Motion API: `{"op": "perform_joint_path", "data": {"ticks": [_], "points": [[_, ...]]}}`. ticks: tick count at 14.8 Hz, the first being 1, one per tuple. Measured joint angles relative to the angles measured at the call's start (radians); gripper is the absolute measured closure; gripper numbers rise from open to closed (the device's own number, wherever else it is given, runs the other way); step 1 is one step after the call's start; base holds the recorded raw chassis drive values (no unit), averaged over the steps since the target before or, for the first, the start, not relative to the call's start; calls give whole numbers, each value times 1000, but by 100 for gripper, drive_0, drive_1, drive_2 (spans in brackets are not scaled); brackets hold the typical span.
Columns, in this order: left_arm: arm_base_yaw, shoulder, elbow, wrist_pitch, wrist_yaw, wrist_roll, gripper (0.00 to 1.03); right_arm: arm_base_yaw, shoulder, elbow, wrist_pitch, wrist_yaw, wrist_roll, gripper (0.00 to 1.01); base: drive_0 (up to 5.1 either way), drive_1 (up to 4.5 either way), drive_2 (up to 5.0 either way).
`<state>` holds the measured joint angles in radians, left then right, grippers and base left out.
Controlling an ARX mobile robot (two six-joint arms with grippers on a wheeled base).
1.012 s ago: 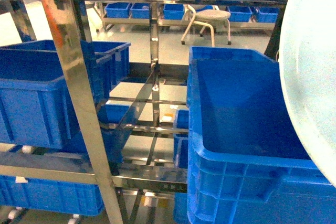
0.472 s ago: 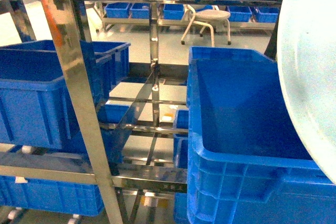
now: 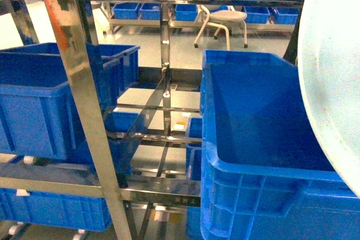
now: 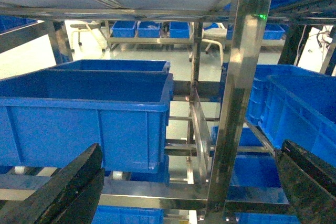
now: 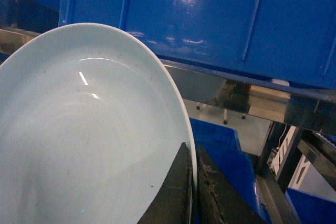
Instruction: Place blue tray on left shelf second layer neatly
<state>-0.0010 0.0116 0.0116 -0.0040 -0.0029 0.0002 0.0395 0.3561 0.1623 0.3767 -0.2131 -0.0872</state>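
The head view shows one blue tray [image 3: 332,71] filling the right edge of the frame from top to lower right, tilted steeply with only part of its pale face visible. In the right wrist view the same tray occupies the left half of the frame, and the right gripper [image 5: 193,182] is pinching its rim: two dark fingers [image 5: 176,192] are pressed together on the edge at lower centre, one on each side.

The steel rack [image 3: 79,99] stands in the left half of the head view, one square upright running from upper left to lower centre. Three dark-blue crates are counted in the left bay: one crate [image 3: 39,99] at middle left on its tier, a second behind it, and a third crate [image 3: 50,209] below at lower left. One large crate [image 3: 253,139] sits in the right bay, its open top just beside the tray. Six smaller bins [image 3: 185,12] line the far wall at top centre, with one stool [image 3: 222,21] in front of them.

In the left wrist view the left gripper [image 4: 189,182] is spread wide, its two dark fingers at the lower left and lower right corners, nothing between them
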Motion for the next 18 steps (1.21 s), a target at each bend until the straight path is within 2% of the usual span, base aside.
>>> {"op": "perform_joint_path", "data": {"ticks": [18], "points": [[0, 0, 0, 0, 0, 0, 5, 0, 0, 0, 0, 0, 0, 99, 0, 0, 0]]}}
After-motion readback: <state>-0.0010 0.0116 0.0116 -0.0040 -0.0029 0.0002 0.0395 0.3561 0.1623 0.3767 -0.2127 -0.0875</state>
